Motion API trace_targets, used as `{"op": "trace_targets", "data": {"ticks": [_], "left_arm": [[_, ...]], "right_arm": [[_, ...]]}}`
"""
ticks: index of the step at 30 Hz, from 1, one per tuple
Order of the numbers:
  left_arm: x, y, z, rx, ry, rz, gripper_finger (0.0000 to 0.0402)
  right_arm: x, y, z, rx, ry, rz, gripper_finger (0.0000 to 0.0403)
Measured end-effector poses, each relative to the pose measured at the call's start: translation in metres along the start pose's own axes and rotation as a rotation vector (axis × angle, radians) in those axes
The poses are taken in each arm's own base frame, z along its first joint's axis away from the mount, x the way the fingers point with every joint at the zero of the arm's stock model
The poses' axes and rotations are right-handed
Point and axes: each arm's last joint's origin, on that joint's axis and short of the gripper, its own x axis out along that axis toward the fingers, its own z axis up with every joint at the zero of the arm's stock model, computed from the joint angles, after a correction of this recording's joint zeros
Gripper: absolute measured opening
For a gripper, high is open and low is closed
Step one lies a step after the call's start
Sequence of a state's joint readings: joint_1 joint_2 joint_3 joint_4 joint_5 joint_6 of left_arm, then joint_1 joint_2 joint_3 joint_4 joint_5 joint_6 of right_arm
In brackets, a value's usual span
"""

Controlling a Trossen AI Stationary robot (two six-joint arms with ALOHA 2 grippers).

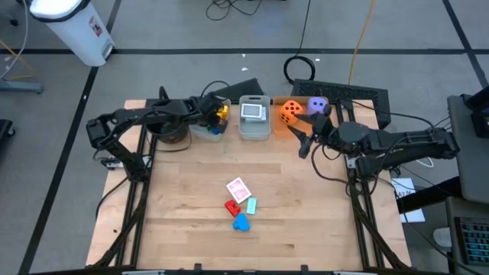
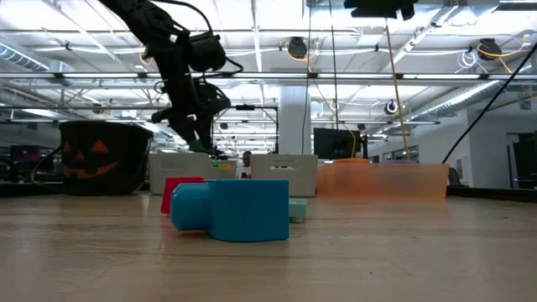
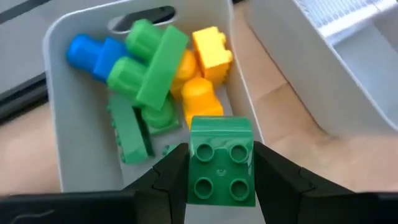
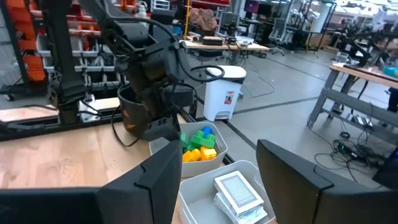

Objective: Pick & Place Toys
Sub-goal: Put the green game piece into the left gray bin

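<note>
The left gripper, fingers clamped on a green block, hung over the blocks' bin at eleven o'clock for dropping, while the right gripper waited at one o'clock, fingers apart.

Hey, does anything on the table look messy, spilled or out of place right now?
Nothing spilled or damaged. A playing card, a red block and a blue block lie loose mid-table, unsorted. The left gripper holds a green block over the blocks bin.
</note>
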State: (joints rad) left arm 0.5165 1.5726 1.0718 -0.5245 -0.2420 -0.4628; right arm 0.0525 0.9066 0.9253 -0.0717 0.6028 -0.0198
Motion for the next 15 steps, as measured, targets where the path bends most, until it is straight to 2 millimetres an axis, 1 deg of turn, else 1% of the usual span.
{"op": "trace_targets", "data": {"ticks": [3,10,15], "left_arm": [[0.004,0.004,0.001,0.072,0.029,-0.034,0.0145],[0.019,0.018,0.002,0.135,0.118,-0.074,0.0145],[0.021,0.018,0.001,0.23,0.122,-0.087,0.0145]], "right_arm": [[0.002,-0.001,-0.001,0.013,0.006,-0.008,0.0196],[0.006,0.002,-0.003,0.007,0.018,-0.007,0.0196],[0.008,0.003,-0.005,0.03,0.026,-0.007,0.0196]]}}
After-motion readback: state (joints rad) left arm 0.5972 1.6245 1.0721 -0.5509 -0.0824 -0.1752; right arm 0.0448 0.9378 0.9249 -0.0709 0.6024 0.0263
